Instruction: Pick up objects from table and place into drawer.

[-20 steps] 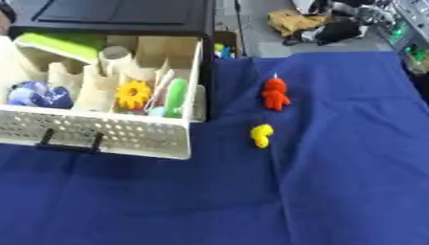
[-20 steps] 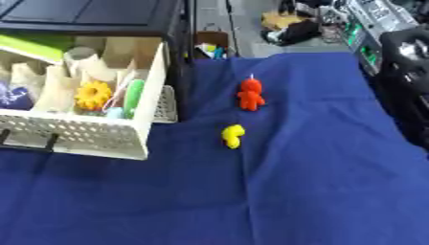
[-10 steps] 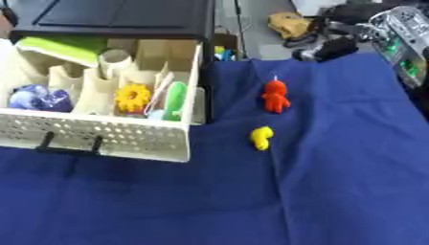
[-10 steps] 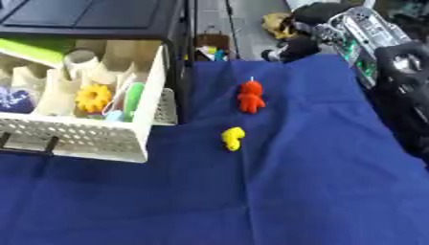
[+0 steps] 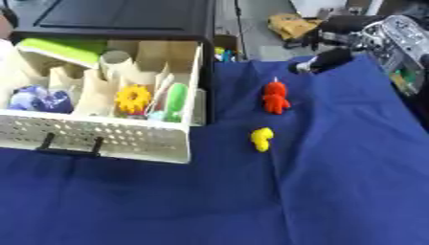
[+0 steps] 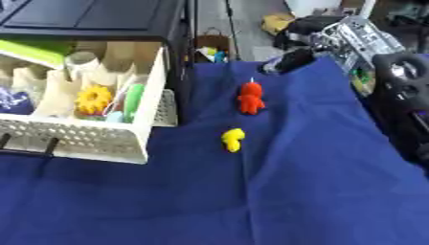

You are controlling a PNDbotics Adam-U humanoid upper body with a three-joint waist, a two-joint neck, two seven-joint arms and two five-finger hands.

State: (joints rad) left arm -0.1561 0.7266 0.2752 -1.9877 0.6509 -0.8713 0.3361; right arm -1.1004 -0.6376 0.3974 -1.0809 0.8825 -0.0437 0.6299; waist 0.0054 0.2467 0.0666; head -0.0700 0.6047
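step: reaching for a pick | right hand (image 6: 293,60) coming in just beyond the red figure (image 6: 250,97), finger state unclear, holding nothing | yellow toy (image 6: 232,139) lying nearer than the figure | open drawer (image 6: 126,136) standing left of it | next: closing on the figure

Two head-mounted views look obliquely down from fairly near onto a blue cloth-covered table (image 5: 335,191). The right eye sits slightly rightward. Both share the open white drawer (image 5: 109,139) at left, and the red figure (image 6: 250,98) and yellow toy (image 6: 232,139) mid-table.
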